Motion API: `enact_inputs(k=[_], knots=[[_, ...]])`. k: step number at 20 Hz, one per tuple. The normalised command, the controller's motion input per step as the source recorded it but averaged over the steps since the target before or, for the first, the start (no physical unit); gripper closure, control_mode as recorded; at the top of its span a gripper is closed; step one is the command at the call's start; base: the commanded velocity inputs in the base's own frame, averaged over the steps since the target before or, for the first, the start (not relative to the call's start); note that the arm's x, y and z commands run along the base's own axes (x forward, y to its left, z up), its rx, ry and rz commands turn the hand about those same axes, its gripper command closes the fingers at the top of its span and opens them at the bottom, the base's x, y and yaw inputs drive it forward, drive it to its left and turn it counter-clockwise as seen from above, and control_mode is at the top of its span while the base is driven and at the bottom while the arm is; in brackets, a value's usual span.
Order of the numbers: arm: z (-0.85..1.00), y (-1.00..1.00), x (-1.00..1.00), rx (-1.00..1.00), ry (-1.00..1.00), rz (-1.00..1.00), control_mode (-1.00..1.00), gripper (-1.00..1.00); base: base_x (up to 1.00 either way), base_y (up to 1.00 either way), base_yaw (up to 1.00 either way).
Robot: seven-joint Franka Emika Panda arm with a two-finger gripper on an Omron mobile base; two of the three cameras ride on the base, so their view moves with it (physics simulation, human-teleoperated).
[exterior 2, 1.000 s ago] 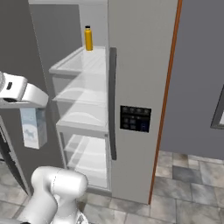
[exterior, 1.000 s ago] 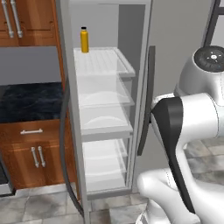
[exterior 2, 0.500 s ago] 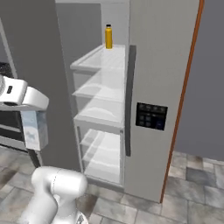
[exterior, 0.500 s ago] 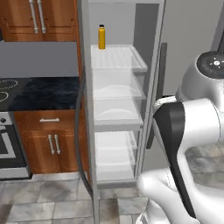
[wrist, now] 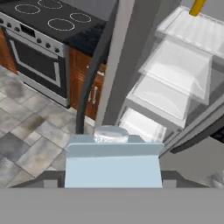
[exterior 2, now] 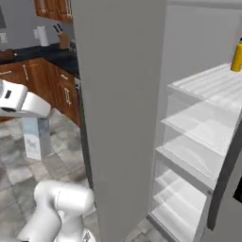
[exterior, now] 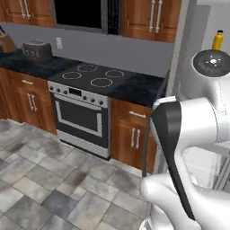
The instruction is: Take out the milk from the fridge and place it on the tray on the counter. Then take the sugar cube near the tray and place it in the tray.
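Down at the bottom of the hand view, the milk (wrist: 111, 168) sits right between the gripper (wrist: 112, 177) jaws, so the hand is clamped on the carton's two sides and carrying it, gabled top and round cap pointing up at the camera. From the right base view you can see the same pale blue-grey carton (exterior 2: 37, 137) hanging under the white arm on the left side, out in the open over the grey tiled floor (exterior 2: 19, 165), well apart from the fridge (exterior 2: 123, 108). The fridge door is swung open and its white inside shows clear glass shelves (exterior 2: 208, 118) stacked one above another, with a yellow bottle (exterior 2: 237, 56) standing on the top shelf at the far right. That bottle also peeks out at the right edge of the left base view (exterior: 218, 40) and at the top of the hand view (wrist: 197, 6). Left of the fridge runs the counter (exterior: 139, 87), black stone over brown wooden cabinets (exterior: 132, 134) with silver handles. A stove (exterior: 85, 112) with four burner rings and an oven door is set into it. Farther left along the counter there's a toaster (exterior: 37, 49) against the grey wall, and more brown cupboards (exterior: 150, 18) hang above.
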Motion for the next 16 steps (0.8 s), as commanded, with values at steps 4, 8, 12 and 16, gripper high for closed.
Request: enact_inputs(k=[4,8,12,16], knots=[[0.0,0.0,0.0,0.0,0.0,0.0,1.0,1.0,0.0,0.0,1.0],[0.0,0.0,0.0,0.0,0.0,0.0,1.0,1.0,0.05,0.08,0.96],[0.0,0.0,0.0,0.0,0.0,0.0,1.0,1.0,0.5,0.0,0.78],[0.0,0.0,0.0,0.0,0.0,0.0,1.0,1.0,0.93,-0.54,0.32]])
